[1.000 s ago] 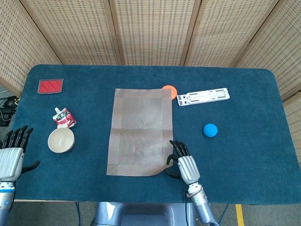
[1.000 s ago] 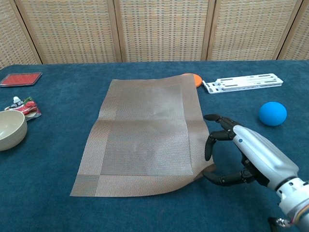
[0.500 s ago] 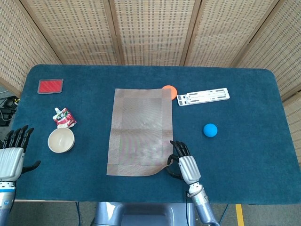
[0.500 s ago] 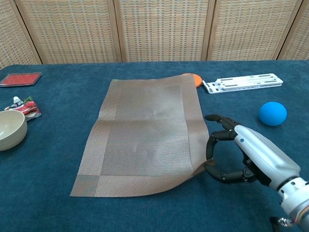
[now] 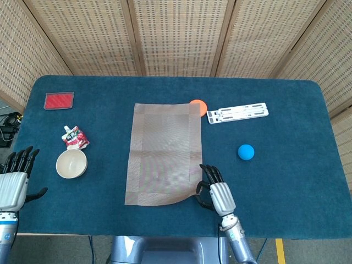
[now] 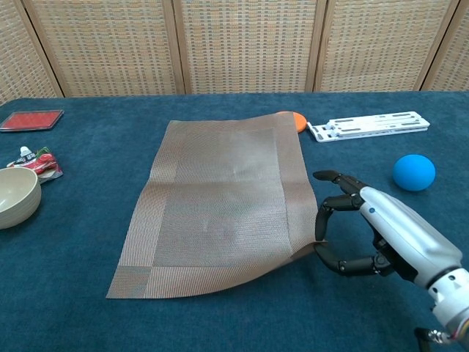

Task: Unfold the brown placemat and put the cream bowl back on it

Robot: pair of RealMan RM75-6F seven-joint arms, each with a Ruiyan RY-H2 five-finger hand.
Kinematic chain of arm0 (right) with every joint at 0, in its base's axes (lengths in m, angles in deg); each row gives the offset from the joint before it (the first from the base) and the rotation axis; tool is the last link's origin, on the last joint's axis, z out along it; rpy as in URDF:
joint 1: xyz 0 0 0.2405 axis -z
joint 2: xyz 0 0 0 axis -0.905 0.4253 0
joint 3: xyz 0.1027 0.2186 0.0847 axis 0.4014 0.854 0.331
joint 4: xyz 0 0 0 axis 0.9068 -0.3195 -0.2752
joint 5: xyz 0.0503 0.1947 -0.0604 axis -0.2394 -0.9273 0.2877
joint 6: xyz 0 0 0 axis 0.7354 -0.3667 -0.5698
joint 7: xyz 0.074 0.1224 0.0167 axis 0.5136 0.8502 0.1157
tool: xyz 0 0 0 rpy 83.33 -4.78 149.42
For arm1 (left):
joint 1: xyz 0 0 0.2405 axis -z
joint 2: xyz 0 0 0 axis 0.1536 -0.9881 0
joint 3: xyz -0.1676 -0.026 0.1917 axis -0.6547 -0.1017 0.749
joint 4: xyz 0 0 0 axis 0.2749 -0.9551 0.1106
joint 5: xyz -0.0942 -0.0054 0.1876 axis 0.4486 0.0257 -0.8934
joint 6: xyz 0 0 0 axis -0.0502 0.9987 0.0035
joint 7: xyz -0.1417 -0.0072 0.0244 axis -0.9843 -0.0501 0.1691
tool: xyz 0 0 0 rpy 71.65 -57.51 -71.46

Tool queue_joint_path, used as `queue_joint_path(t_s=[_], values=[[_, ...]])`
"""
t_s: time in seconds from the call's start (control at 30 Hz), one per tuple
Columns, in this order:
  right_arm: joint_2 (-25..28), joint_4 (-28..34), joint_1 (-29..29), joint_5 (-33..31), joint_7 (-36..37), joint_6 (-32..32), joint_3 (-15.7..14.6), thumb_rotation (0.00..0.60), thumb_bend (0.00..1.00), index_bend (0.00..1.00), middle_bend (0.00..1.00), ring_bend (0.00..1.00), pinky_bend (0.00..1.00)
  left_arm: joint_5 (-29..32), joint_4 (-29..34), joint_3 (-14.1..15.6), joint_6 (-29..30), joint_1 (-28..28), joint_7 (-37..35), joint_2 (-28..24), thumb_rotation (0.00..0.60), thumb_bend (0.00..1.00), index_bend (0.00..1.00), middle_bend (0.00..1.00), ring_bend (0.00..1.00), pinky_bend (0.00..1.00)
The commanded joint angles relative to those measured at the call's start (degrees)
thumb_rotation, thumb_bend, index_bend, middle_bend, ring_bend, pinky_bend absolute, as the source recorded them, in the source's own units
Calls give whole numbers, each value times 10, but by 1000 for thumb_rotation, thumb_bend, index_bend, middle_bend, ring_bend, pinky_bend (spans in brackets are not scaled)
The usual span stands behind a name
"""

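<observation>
Chest view: the placemat lies unfolded mid-desk, its near right corner lifted higher than a second ago by the right hand, fingers curled round that corner. Left hand waits spread, empty. Bowl sits far left, next up.

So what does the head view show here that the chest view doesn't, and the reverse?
Only the head view shows the left hand, open beside the table edge. Only the chest view shows the brown woven placemat's near right corner lifted at the right hand's fingers. Both share the cream bowl, blue ball, red card and white plastic strip.
</observation>
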Motion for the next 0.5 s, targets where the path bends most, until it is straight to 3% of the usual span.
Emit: queue_joint_path(t_s=[0.03,0.3,0.5], values=[[10,13,3,5,-3,-4,-5,600,561,633,135,0,0,0,0,0,0,0,0,0,600,0,0,0,0,0],[68,63,19,20,-26,-31,-19,600,557,666,139,0,0,-2,2,1,0,0,2,0,600,0,0,0,0,0],[147,97,35,31,-19,-69,-17,600,549,666,139,0,0,-7,4,2,4,-2,9,2,600,0,0,0,0,0]])
